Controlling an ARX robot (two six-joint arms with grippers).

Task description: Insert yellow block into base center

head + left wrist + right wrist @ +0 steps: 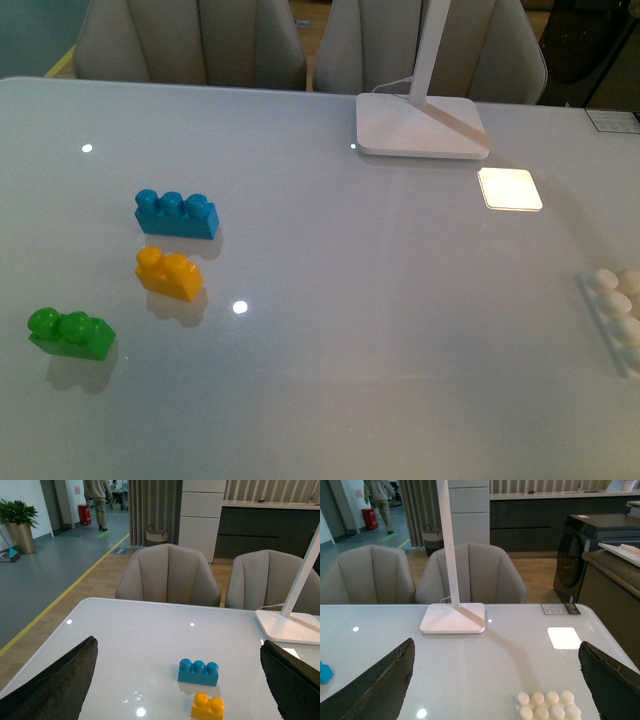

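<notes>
- The yellow block [168,273] lies flat on the table [330,330], studs up, on the left side in the front view.
- A blue brick [176,213] sits just behind it, apart from it; a green brick [70,333] lies nearer the robot and further left.
- The base [615,315] rests at the table's far right edge, partly cut off by the frame and well apart from the yellow block.
- A white lamp foot [420,125] stands at the back of the table, with a bright patch of light beside it.
- Neither arm shows in the front view.
- In the left wrist view the left gripper [177,644] is spread wide and holds nothing; the yellow block [208,706] shows in the gap between its fingers [50,685], touching neither, with the blue brick [198,672] just beyond it.
- In the right wrist view the right gripper [496,644] is likewise wide apart and empty; the base [547,706] appears between its fingers [612,680], untouched.
</notes>
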